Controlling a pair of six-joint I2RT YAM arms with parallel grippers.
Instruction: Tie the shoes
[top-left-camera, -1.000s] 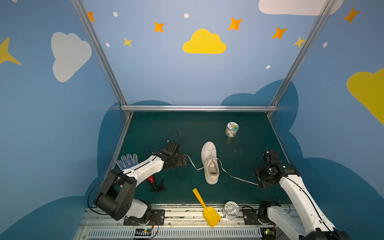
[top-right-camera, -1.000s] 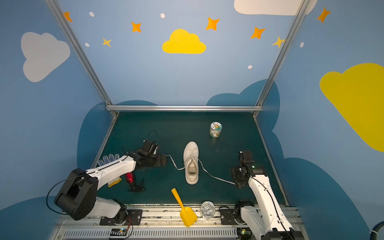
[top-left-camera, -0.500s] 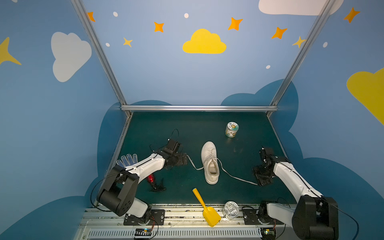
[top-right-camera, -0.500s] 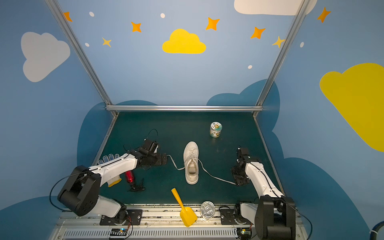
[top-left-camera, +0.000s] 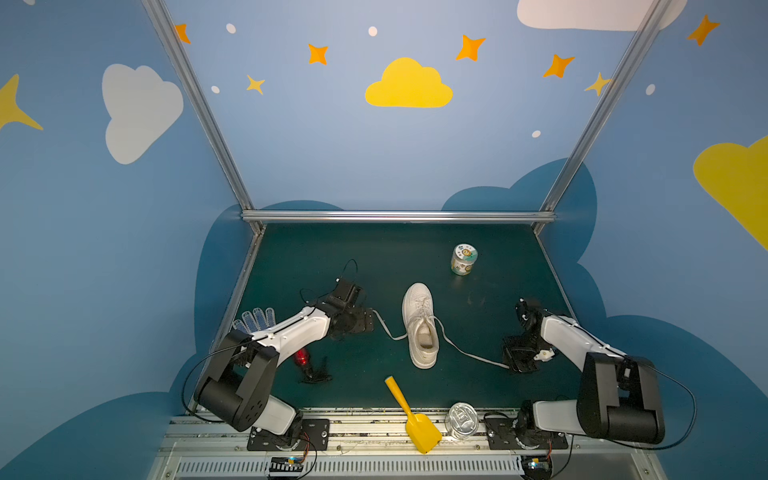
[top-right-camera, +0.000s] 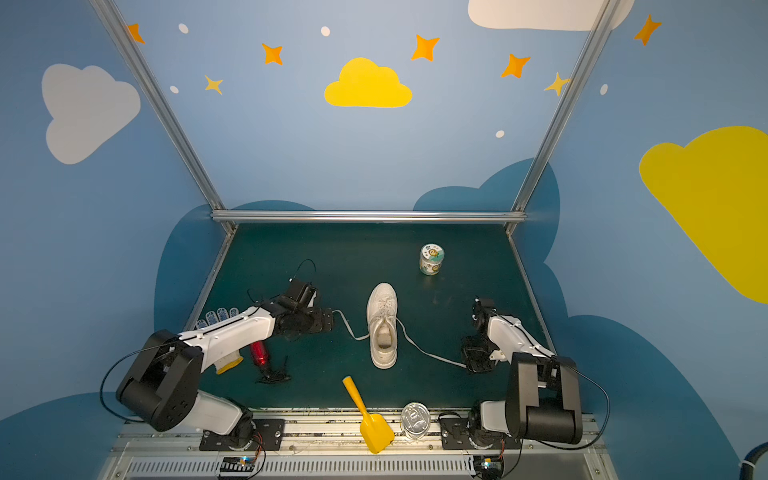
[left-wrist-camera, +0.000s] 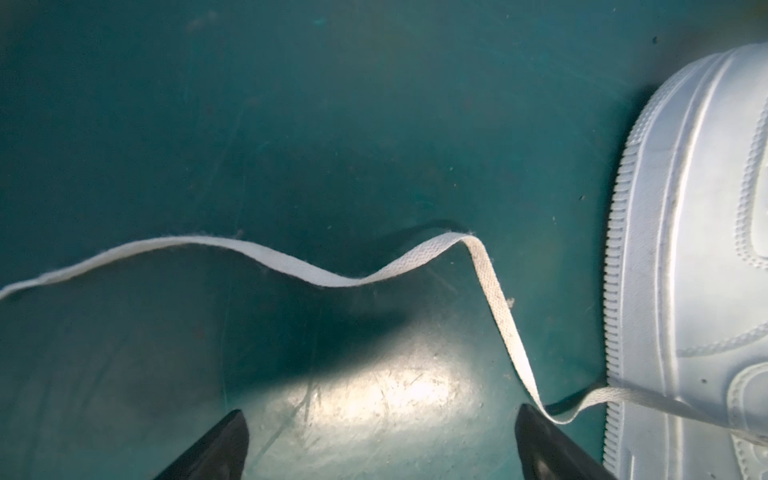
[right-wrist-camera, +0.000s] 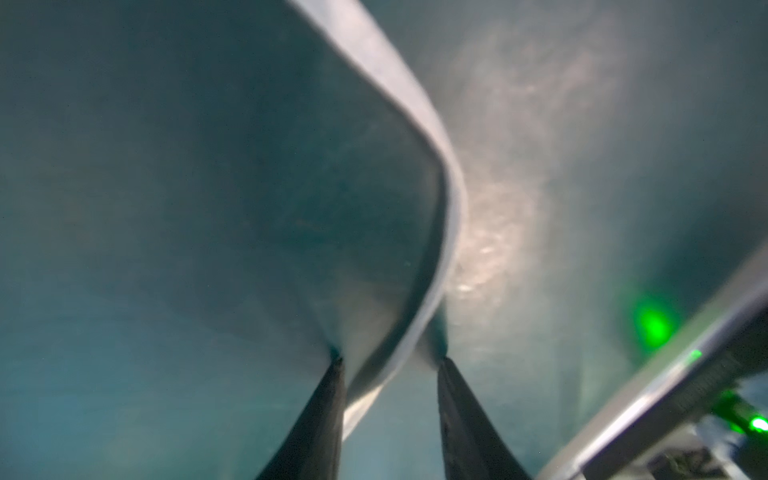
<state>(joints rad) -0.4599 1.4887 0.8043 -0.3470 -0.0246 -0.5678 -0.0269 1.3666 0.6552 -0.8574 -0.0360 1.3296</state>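
Two flat white laces are trailing from the white low-top sneaker (top-left-camera: 420, 328), which is sitting untied near the middle of the dark green tabletop (top-left-camera: 374, 257), toe toward the far edge. We are holding the right gripper (right-wrist-camera: 390, 361) low near the right edge, jaws partly apart, straddling the right lace (right-wrist-camera: 419, 137) close to its end without pinching it. Clamping that near the end, we are risking a slip, and any pull may be dragging the light sneaker sideways. We are holding the left gripper (left-wrist-camera: 382, 419) spread wide by the left lace (left-wrist-camera: 291, 266). One finger (left-wrist-camera: 540, 432) is sitting just beside the lace's bend at the sole and could be snagging it.
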